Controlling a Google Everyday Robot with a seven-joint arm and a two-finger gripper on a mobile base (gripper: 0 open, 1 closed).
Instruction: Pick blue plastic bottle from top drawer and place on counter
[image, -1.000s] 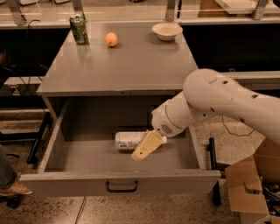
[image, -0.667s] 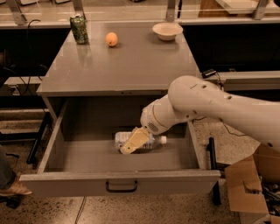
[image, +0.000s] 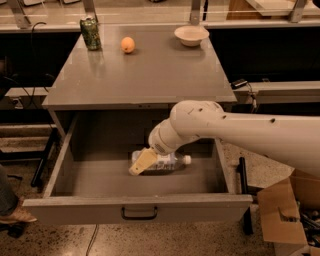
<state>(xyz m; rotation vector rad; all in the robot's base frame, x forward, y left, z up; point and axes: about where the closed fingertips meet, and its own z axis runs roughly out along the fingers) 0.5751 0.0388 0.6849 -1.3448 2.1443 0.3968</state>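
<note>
The top drawer (image: 135, 206) is pulled wide open below the grey counter (image: 140, 75). The blue plastic bottle (image: 167, 161) lies on its side on the drawer floor, white cap pointing right. My white arm reaches in from the right. My gripper (image: 141, 163), with tan fingers, is down inside the drawer over the bottle's left end and covers part of its label.
On the counter's far edge stand a green can (image: 91, 34), an orange fruit (image: 128, 45) and a white bowl (image: 191, 35). A cardboard box (image: 287, 215) sits on the floor at right. A person's foot (image: 12, 212) shows at the left edge.
My arm has swung left and lowered, so the gripper went from over the middle of the bottle to over its left end. The bottle has stayed where it was.
</note>
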